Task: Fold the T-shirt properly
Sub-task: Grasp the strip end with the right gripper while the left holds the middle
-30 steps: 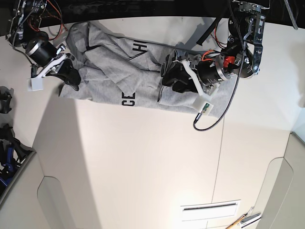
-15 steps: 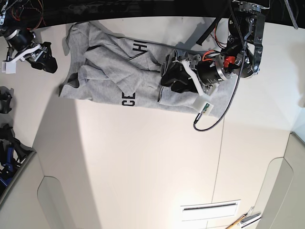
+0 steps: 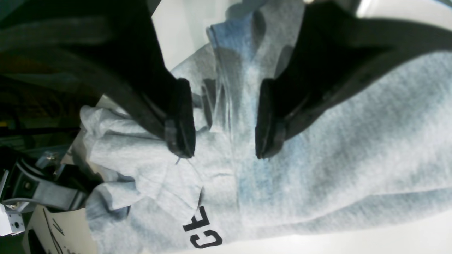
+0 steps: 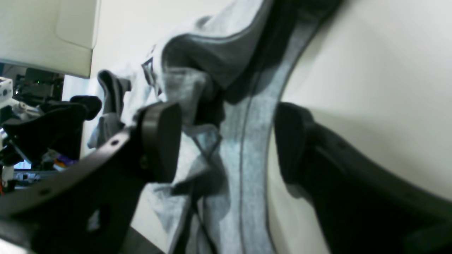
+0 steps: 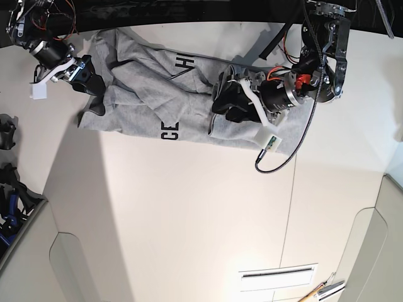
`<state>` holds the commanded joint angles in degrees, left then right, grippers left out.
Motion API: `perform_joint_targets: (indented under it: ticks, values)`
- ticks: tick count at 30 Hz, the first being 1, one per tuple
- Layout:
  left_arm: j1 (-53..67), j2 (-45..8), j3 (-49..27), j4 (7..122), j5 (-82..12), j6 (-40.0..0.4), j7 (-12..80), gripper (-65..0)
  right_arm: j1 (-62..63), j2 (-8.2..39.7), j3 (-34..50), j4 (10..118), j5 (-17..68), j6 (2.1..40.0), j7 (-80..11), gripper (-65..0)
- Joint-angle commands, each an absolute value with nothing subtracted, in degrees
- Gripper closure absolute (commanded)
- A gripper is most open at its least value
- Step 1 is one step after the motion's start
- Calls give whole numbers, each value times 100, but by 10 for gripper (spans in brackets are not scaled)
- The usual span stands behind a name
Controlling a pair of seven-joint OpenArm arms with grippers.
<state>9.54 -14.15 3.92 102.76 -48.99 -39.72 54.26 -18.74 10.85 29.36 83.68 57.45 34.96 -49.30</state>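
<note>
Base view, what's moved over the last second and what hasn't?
The right gripper lifted off the left edge of the crumpled heather-grey cotton T-shirt, swung out over the bare white table, and has now come back to that edge, fingers open astride a hem fold. It held no cloth. The left gripper stayed open over the shirt's middle, and the shirt's outline looks unchanged.

Left gripper point(image 5: 228, 100): black fingers point(image 3: 180, 120) with flat rubbery pads, white bracket, small white-green board at wrist, silver-black motor with orange-red part, braided grey cable point(image 5: 286, 157) looping off. Black metal arm links, red and black wires. Right gripper point(image 5: 85, 75): black fingers point(image 4: 159, 141), screw holes in bracket, white mount, black cylindrical motor; finer detail possibly blurred.
</note>
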Motion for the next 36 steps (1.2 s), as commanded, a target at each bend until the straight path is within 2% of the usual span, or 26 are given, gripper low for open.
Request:
perform_joint_targets:
  ticks: [7, 28, 36]
  values:
    - [954, -1413, 392, 10276, -4904, -3972, 5424, -314, -1874, 600, 2674, 8368, 5723, 3540, -4930, -415]
    - [952, -1413, 392, 10276, -4908, -3970, 5426, -314, -1466, 392, 2571, 8409, 5284, 3507, -5000, -415]
    - [952, -1413, 392, 10276, -4958, -3970, 5428, -314, -1481, 296, 2561, 9174, 4676, 3273, -5065, -415]
